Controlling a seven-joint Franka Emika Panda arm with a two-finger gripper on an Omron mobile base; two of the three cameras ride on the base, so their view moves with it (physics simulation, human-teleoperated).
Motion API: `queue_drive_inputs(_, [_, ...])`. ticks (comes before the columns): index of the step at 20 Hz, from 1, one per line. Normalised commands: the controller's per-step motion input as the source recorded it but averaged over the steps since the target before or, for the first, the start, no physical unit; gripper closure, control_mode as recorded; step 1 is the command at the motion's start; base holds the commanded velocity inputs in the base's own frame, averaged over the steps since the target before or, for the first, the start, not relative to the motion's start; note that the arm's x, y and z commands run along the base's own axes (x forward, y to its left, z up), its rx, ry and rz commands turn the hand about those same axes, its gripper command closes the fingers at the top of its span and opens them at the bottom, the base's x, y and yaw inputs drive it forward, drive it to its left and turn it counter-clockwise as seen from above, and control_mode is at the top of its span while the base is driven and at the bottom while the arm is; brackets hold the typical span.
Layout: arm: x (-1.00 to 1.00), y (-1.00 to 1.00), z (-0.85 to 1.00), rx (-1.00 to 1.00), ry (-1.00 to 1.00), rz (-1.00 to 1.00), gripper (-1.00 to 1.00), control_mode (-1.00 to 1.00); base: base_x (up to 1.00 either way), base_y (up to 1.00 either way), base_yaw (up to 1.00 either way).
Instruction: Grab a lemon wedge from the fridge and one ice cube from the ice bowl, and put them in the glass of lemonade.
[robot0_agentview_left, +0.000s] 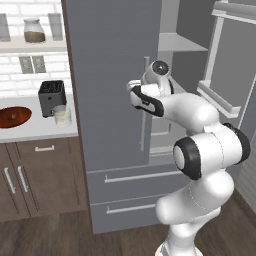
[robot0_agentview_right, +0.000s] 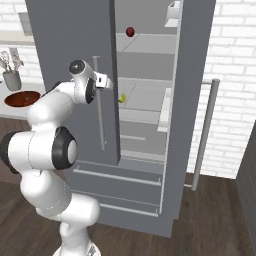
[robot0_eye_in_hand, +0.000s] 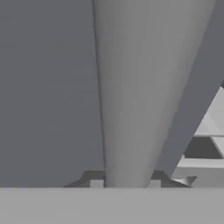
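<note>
The grey fridge has its right door swung open and its left door shut. My gripper is at the left door's vertical silver handle, and the fingertips press the bar from both sides. On a pale shelf inside lies the yellow lemon wedge, to the right of my hand. The reddish-brown ice bowl and the glass of lemonade stand on the counter to the left. The ice cube is too small to make out in the bowl.
A black toaster stands behind the glass. A small dark red fruit sits on an upper fridge shelf. A grey utensil cup is on the counter. Two drawers run along the fridge's bottom, with wooden floor in front.
</note>
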Motion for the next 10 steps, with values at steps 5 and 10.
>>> queue_drive_inputs(5, [-0.44, 0.93, 0.3, 0.0, -0.09, 0.0, 1.0, -1.0, 0.0, 0.0, 0.0])
queue_drive_inputs(10, [-0.68, 0.95, 0.56, 0.0, -0.04, 0.0, 1.0, -1.0, 0.0, 0.0, 0.0])
